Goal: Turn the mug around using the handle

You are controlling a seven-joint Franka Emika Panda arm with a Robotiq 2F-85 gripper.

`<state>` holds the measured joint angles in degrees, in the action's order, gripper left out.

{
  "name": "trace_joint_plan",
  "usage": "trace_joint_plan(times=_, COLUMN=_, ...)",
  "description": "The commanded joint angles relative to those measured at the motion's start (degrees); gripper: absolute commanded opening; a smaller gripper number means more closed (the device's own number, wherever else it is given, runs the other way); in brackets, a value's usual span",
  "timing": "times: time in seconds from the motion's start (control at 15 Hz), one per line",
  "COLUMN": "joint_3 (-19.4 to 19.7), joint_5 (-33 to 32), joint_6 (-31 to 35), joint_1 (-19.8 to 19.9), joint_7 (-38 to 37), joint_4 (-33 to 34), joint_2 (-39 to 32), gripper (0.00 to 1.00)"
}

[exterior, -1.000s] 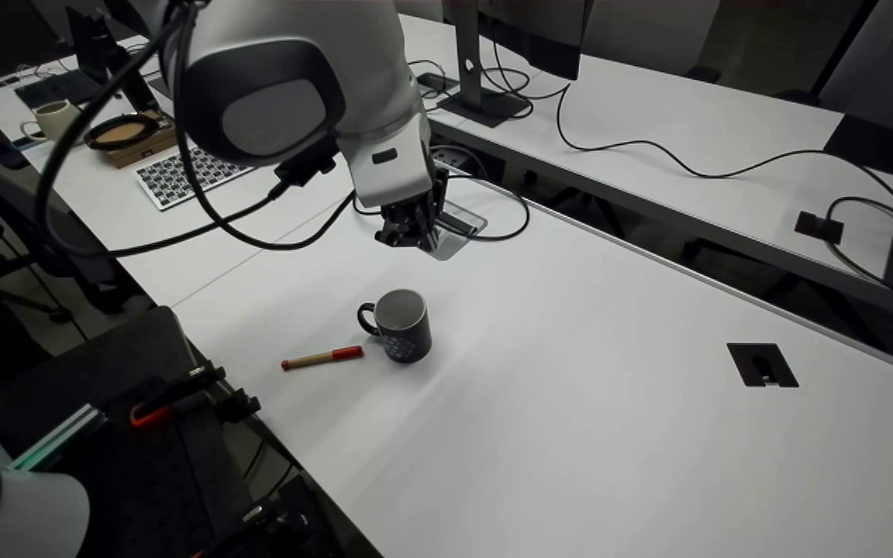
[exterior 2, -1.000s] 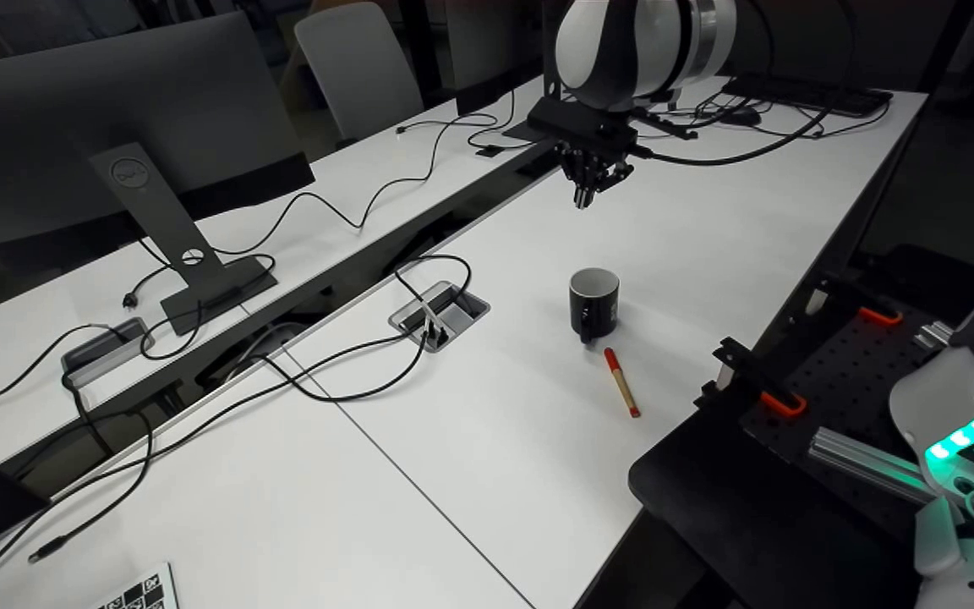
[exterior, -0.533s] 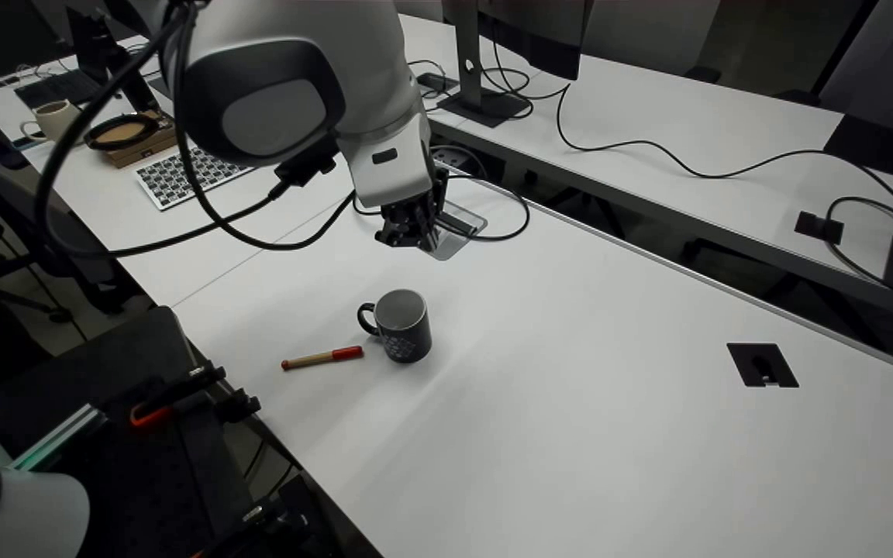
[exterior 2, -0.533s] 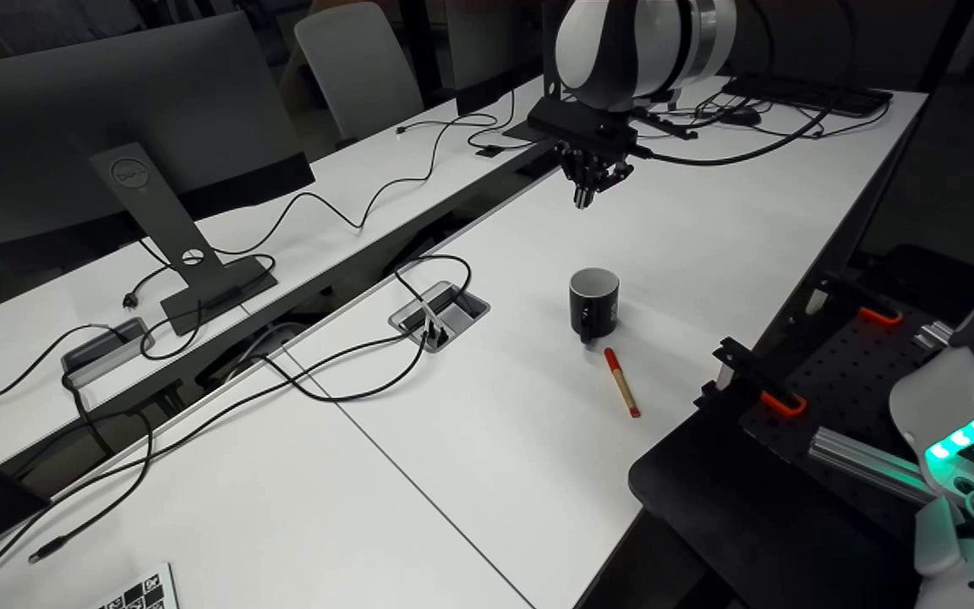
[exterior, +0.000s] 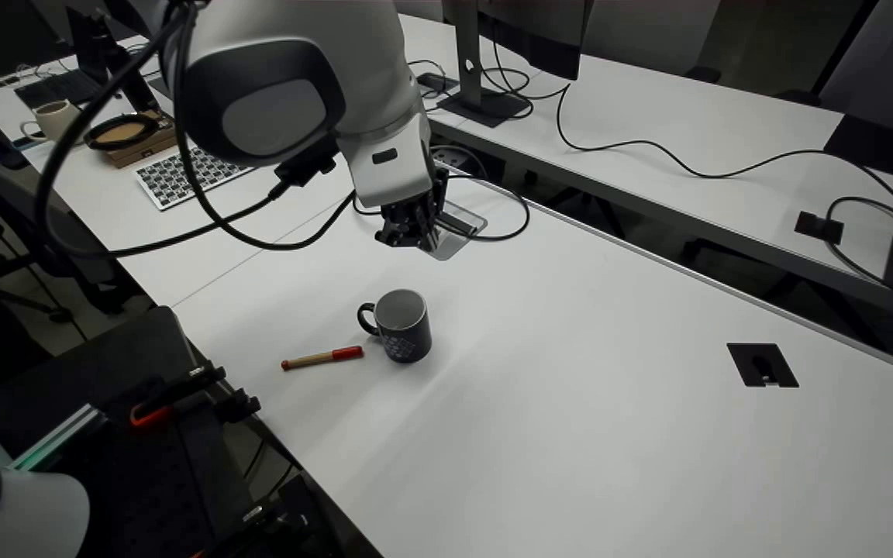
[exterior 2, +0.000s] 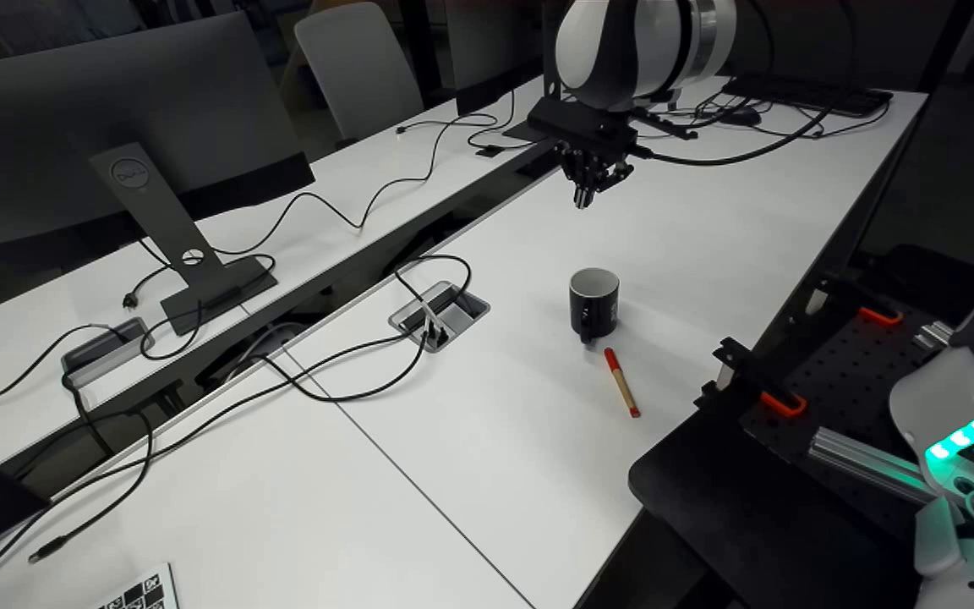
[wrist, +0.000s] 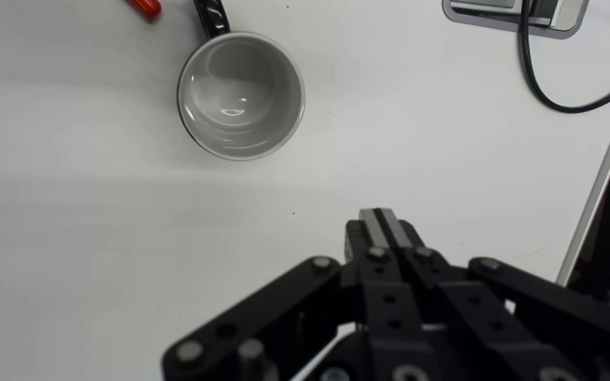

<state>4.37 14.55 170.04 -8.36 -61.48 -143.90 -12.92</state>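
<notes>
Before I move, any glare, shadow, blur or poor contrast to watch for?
Wrist view: small glints inside the mug, soft shadow bands on the tabletop, the tool blurred toward the bottom edge; in an exterior view, the handle nearly blends into the dark mug.

White bench: marker pen lies flat, tan barrel, red at both ends; red end alone shows in wrist view. Recessed socket box in bench, black cable looping out. Past bench seam: keyboard with cardboard box just beside, beige cup near box. Large dark monitor on neighbouring desk.
</notes>
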Motion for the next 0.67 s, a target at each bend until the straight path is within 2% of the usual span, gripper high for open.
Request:
trace_joint_plan(times=0.0, joint_3=-0.5, joint_5=-0.1, joint_6=0.1, joint_1=0.6, joint_7=0.1, joint_4=0.0, joint_2=-0.1, gripper=0.01)
trace_joint_plan(times=0.27, joint_3=-0.5, joint_5=-0.1, joint_6=0.1, joint_1=0.6, joint_7=0.1, joint_4=0.0, joint_2=-0.1, gripper=0.01)
trace_joint_plan(times=0.33, joint_3=-0.3, joint_5=-0.2, joint_6=0.2, joint_1=0.5, joint_7=-0.1, joint_4=-0.1, joint_2=-0.1, gripper=0.26)
trace_joint_plan(times=0.4, joint_3=-0.9, joint_5=0.5, joint_6=0.4, joint_1=0.9, joint_7=0.6, joint_4=-0.2, joint_2=0.0, gripper=0.28)
trace_joint_plan(times=0.6, joint_3=-0.4, joint_5=0.1, joint_6=0.0, joint_1=0.6, joint_7=-0.3, joint_4=-0.2, joint_2=-0.5, gripper=0.49)
